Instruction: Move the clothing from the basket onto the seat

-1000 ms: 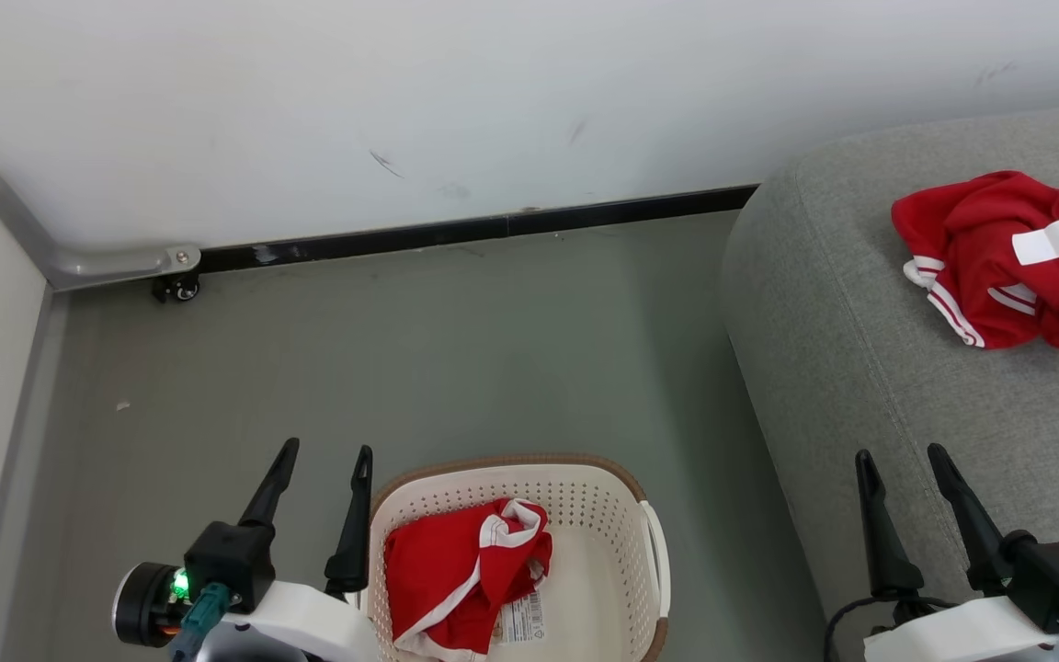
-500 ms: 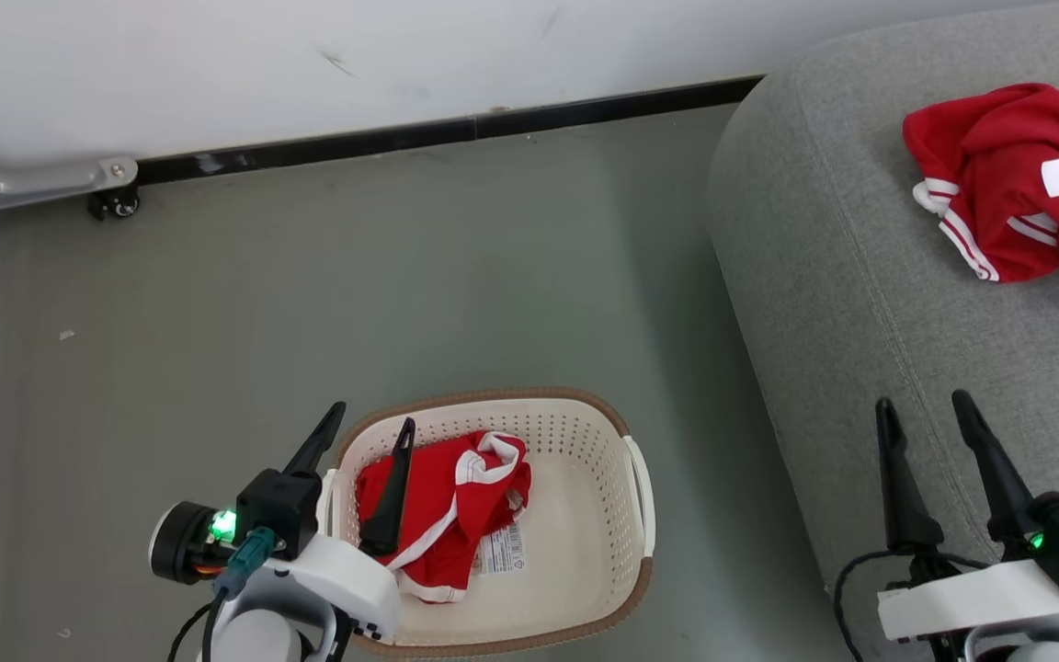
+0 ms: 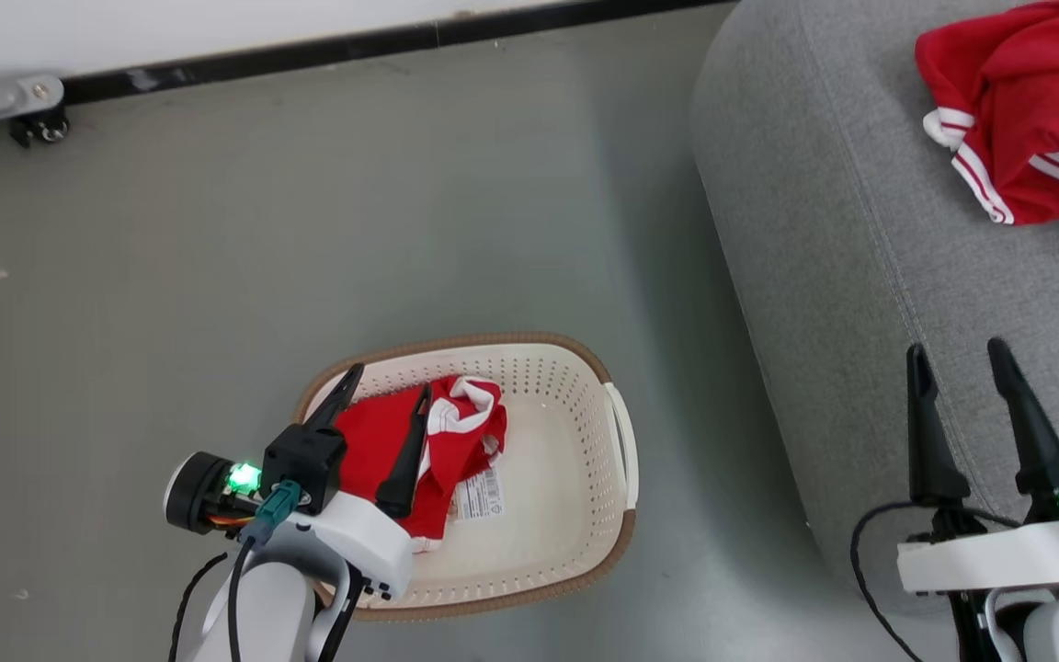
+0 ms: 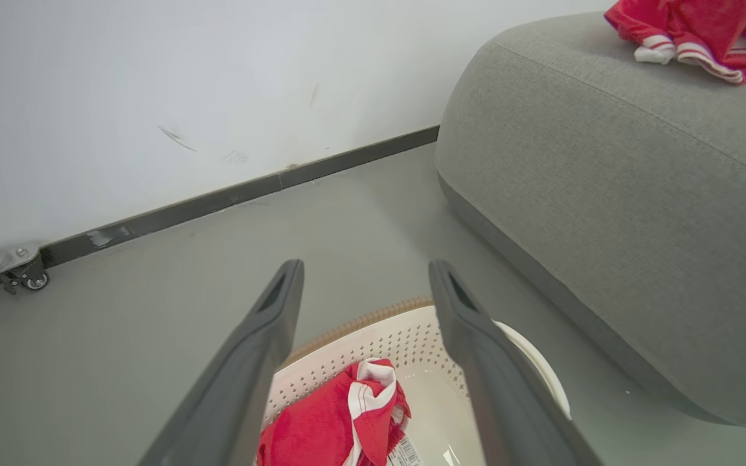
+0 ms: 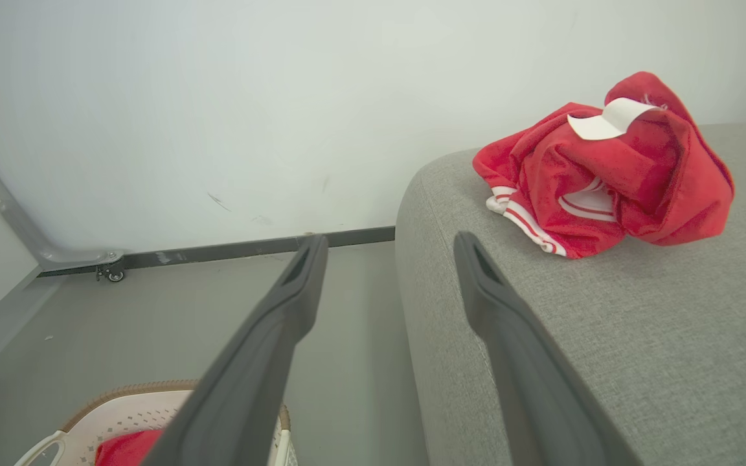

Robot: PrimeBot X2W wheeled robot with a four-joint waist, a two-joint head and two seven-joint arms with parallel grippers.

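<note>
A red garment with white trim [image 3: 470,432] lies crumpled in the left half of the cream basket [image 3: 456,343], over a barcode sticker. My left gripper [image 3: 390,382] hovers open above it, one finger over the basket's left rim, the other over the cloth. In the left wrist view the open left gripper [image 4: 365,265] frames the basket [image 4: 412,323] and the red garment [image 4: 334,421] below. A second red garment with white-striped cuffs [image 3: 1017,119] rests on the grey seat [image 3: 860,230]. My right gripper [image 3: 955,348] stands open over the seat's near edge, empty; in its own view the right gripper [image 5: 389,238] points toward that garment [image 5: 606,175].
The basket stands on a grey floor [image 3: 309,230] just left of the seat's rounded side. A white wall with a black baseboard [image 3: 355,46] runs along the back. A metal bracket with a small caster [image 3: 33,129] sits at the back left.
The head view has tilted down, shifting the whole picture. My left gripper has moved from beside the basket's left rim to over the red garment inside. Both grippers stay open.
</note>
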